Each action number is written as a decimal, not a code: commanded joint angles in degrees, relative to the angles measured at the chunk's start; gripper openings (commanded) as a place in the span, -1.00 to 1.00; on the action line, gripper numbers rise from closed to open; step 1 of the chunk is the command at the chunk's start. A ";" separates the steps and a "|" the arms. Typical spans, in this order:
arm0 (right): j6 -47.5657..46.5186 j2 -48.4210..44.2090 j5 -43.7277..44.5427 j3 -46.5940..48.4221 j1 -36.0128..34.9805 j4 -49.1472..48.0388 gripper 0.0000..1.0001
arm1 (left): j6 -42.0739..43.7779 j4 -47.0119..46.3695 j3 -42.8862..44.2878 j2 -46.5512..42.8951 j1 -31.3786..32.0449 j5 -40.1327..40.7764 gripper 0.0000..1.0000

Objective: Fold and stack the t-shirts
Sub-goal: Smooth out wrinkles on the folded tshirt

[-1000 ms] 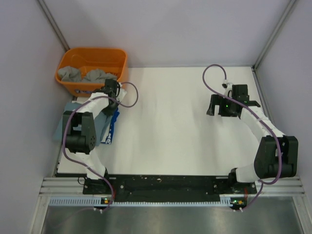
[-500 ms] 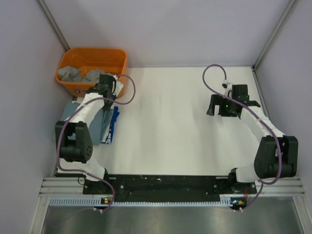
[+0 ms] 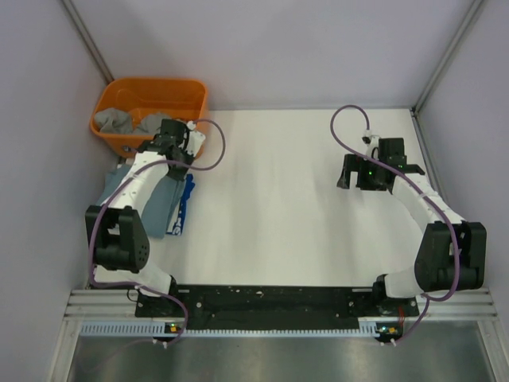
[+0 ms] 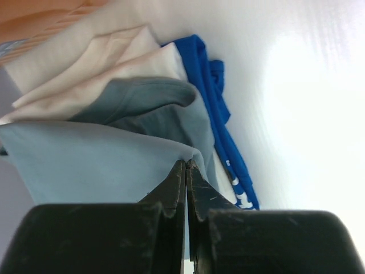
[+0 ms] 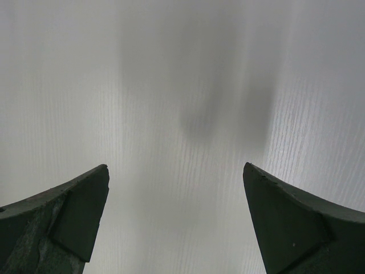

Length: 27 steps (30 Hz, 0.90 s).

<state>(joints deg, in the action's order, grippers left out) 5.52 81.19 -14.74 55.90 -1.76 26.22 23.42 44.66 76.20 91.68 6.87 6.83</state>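
Observation:
A stack of folded t-shirts [image 3: 119, 191] lies at the table's left edge, below the orange tub. In the left wrist view a dusty blue-grey t-shirt [image 4: 102, 165] is on top, over a darker grey one [image 4: 142, 103] and white ones [image 4: 102, 51], one with bright blue trim [image 4: 214, 103]. My left gripper [image 4: 186, 165] is shut, and a fold of the blue-grey t-shirt peaks up into its tips. From above, the left gripper [image 3: 171, 161] hangs over the stack's far right corner. My right gripper [image 5: 177, 171] is open over bare table, also seen at the right [image 3: 372, 171].
The orange tub [image 3: 151, 86] sits at the back left and holds more crumpled grey t-shirts [image 3: 119, 121]. Grey walls close in both sides, and the stack lies right against the left wall. The white table [image 3: 270, 199] spreads between the two arms.
My left gripper closed on the top blue-grey t-shirt and shifted slightly up and left toward the tub, its elbow swinging left. The right arm has not moved.

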 commanded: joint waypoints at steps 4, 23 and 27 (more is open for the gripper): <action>-0.86 0.29 -0.73 0.53 -0.26 -1.08 0.97 | -2.41 -2.73 1.75 6.04 1.48 -5.27 -1.00; -1.12 0.37 -0.73 0.18 -0.26 -1.08 0.97 | 0.48 -0.46 5.19 0.09 -6.42 -8.68 0.53; -0.95 0.46 -0.90 0.26 -0.35 -1.08 0.98 | 1.62 -1.50 0.80 -4.13 -16.26 -2.99 0.40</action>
<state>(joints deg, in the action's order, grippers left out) 5.48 81.30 -14.74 55.88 -1.76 26.24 23.27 43.38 78.65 93.49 -0.80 -0.60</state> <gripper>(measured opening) 0.987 0.744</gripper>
